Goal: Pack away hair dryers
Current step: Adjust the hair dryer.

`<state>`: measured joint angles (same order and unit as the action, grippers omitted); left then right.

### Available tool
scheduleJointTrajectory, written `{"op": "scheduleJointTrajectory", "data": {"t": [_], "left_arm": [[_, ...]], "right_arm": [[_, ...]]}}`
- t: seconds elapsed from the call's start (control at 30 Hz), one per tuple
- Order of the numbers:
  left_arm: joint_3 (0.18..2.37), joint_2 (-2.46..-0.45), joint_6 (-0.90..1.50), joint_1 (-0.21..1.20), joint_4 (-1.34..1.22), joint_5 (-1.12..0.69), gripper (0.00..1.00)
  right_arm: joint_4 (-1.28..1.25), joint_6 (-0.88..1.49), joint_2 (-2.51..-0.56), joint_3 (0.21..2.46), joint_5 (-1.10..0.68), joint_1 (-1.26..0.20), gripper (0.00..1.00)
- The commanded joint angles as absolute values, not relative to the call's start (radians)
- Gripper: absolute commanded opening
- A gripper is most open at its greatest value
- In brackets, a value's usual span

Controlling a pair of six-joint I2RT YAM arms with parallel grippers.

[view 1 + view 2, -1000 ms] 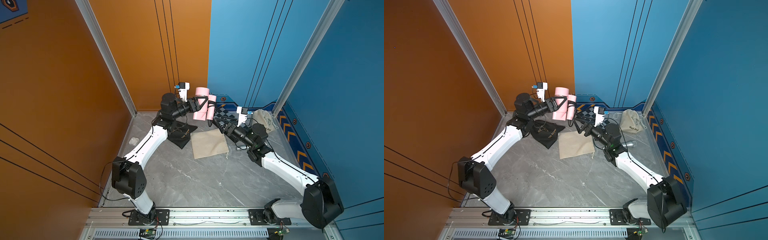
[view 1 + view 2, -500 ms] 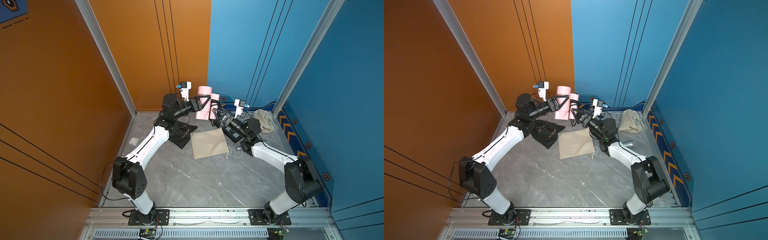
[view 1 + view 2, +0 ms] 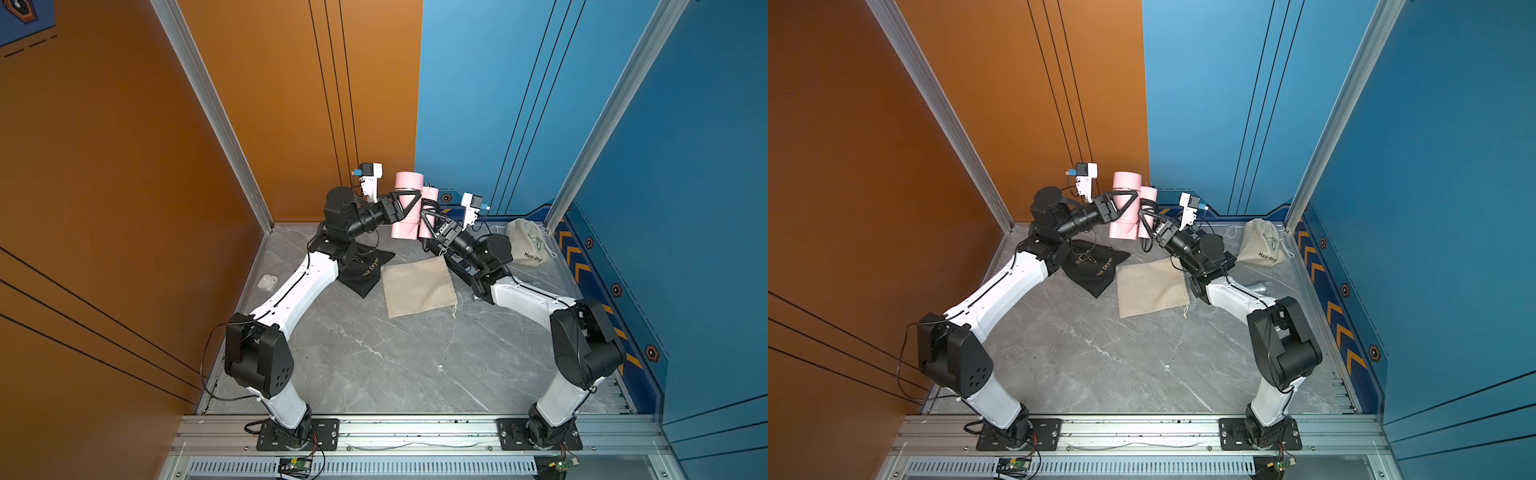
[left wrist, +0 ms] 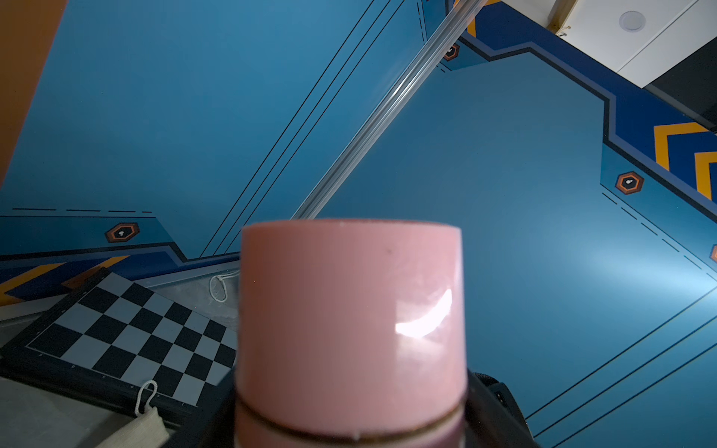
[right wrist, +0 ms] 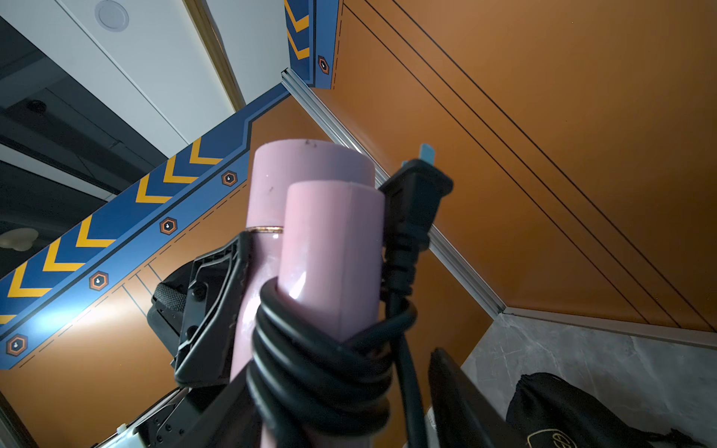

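- Nearest the front rail, the right arm has changed most. A second ago it lay low and stretched across the grey marble bench; now its black elbow block stands hunched high over its base, with the forearm slanting forward and up.
- On the middle of the bench, the flat beige cloth bag and the black cloth bag printed "Hair Dryer" lie where they were. A filled beige drawstring bag sits towards the right wall.
- Farther back, the right gripper has swung up to the pale pink hair dryer. Its jaws are narrowing on either side of the folded handle, where the black cord is wound. Whether they already clench it I cannot tell.
- The dryer stands upright in the air above the back of the bench, clear of every bag.
- The left gripper has not budged. Its jaws are clenched across the dryer's barrel, with the left arm reaching forward and its wrist raised.
- This looks like a handover or a two-handed re-grip before bagging. This dryer is not yet packed.
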<state>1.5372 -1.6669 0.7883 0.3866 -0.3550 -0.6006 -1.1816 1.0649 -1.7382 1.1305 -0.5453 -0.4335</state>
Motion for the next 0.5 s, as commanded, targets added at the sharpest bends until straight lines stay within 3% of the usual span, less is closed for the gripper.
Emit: {"op": "scheduleJointTrajectory", "data": {"t": [0.0,0.2,0.23,0.37,0.4,0.47], "left_arm": [[1.552,-1.664,0.776,0.391,-0.441,-0.593,0.24],[1.548,-1.670,0.768,0.393,-0.440,-0.597,0.31],[1.548,-1.671,0.766,0.391,-0.440,-0.601,0.38],[1.538,-1.660,0.728,0.387,-0.419,-0.608,0.85],[1.534,-1.652,0.702,0.385,-0.397,-0.599,0.93],[1.537,-1.635,0.644,0.386,-0.328,-0.581,1.00]], "right_arm": [[-1.233,1.087,-1.744,1.172,-0.525,-0.439,0.46],[-1.241,1.097,-1.747,1.183,-0.524,-0.436,0.31],[-1.247,1.097,-1.746,1.180,-0.523,-0.434,0.29],[-1.251,1.089,-1.714,1.148,-0.500,-0.420,0.25],[-1.248,1.085,-1.706,1.143,-0.500,-0.416,0.24],[-1.235,1.071,-1.679,1.125,-0.493,-0.407,0.23]]}}
